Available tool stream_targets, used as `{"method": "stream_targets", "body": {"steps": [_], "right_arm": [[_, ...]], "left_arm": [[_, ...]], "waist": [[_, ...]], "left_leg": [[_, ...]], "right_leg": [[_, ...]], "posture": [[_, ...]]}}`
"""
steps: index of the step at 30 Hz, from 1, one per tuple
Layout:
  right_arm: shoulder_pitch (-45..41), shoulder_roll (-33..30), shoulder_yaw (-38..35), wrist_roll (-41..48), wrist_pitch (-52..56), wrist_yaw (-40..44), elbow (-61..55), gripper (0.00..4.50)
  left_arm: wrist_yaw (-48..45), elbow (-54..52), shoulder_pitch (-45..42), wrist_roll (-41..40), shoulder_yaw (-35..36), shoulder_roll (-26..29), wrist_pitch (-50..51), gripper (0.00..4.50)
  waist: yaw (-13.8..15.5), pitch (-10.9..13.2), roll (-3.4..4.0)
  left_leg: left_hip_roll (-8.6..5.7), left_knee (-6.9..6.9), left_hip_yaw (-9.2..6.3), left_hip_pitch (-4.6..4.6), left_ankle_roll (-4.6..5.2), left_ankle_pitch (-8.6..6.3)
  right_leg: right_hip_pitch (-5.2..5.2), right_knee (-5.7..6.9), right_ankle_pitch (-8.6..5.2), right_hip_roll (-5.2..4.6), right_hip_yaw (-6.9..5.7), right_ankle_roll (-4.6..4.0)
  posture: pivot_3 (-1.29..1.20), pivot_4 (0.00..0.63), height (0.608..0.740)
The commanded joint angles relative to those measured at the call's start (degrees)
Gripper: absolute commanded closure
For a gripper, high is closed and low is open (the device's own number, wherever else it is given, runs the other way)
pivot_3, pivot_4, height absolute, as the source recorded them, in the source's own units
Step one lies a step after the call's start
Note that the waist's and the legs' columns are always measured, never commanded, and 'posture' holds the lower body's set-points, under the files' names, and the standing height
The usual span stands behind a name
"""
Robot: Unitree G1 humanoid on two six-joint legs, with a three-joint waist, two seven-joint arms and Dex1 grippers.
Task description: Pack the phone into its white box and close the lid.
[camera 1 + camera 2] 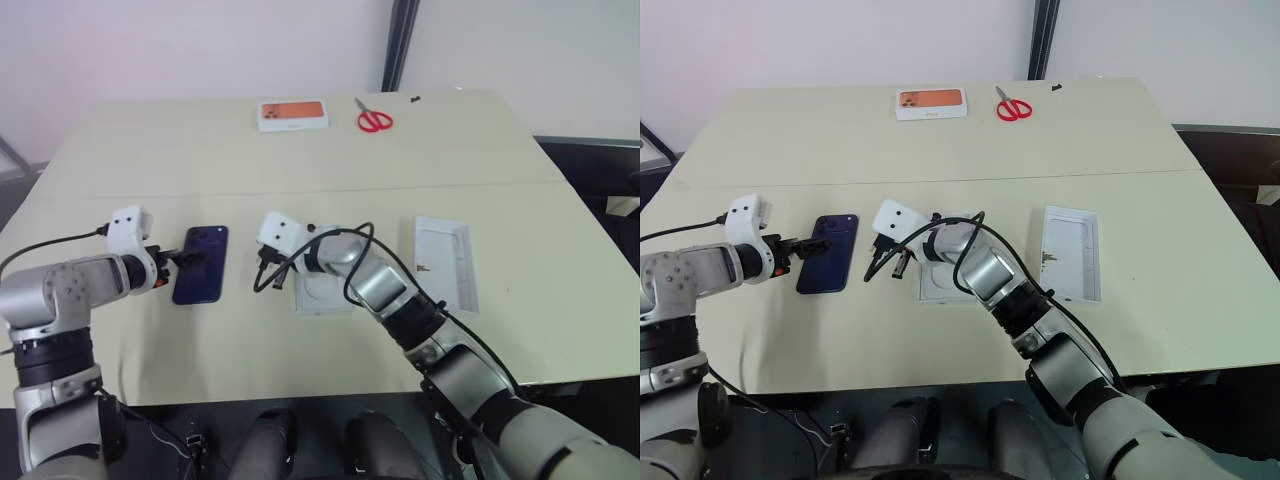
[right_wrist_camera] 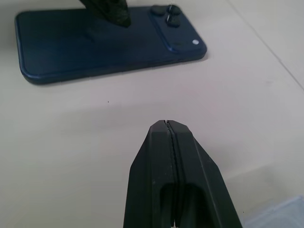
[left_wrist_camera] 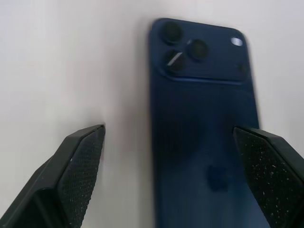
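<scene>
The dark blue phone (image 1: pixel 205 272) lies back up on the cream table, its camera cluster (image 3: pixel 183 47) at the far end. My left gripper (image 1: pixel 181 260) is open at the phone's left edge. One fingertip (image 3: pixel 83 152) is over the bare table and the other (image 3: pixel 266 161) is over the phone's far side. My right gripper (image 1: pixel 264 279) is shut and empty, a short way right of the phone and pointing at it. The white lid (image 1: pixel 446 262) lies inside up further right. A flat white piece with an oval (image 1: pixel 318 296) lies under my right forearm; I cannot tell whether the white box is beneath it.
At the table's far side are a small white box with an orange picture (image 1: pixel 293 115) and red scissors (image 1: pixel 374 121). A seam (image 1: pixel 300 192) runs across the tabletop. Black cables loop off both wrists. The table's front edge (image 1: pixel 300 395) is close below my arms.
</scene>
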Motion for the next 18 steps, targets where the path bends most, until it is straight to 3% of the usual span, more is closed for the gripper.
{"method": "stream_targets", "body": {"steps": [1,12,18], "right_arm": [[-2.0,0.9,1.0,-2.0,-1.2,-0.3,0.5,4.50],[-2.1,1.0,2.3,-6.3,-1.8,-0.2,2.4,4.50],[-2.3,0.6,1.8,-7.3,-1.6,0.1,2.0,4.50]], "left_arm": [[-2.1,0.1,0.0,-2.2,-2.2,-2.8,3.5,0.02],[-1.6,-7.4,-0.3,-3.6,1.0,-14.0,10.7,0.02],[-1.3,-9.5,0.9,-5.1,1.6,-16.8,10.9,0.02]], "waist": [[0.2,0.0,0.01],[0.4,0.0,0.00],[0.2,0.0,0.00]], "left_leg": [[-0.01,0.01,0.00,0.00,0.00,0.00],[-0.04,0.06,-0.04,0.01,0.00,0.00],[-0.03,0.04,-0.04,0.02,-0.02,0.01]], "right_leg": [[0.00,0.00,0.00,-0.01,0.00,0.00],[0.10,0.00,0.00,-0.03,-0.02,0.00],[0.22,0.00,0.00,-0.03,-0.01,0.00]], "posture": [[0.00,0.150,0.740],[0.00,0.150,0.740],[0.00,0.150,0.740]]}}
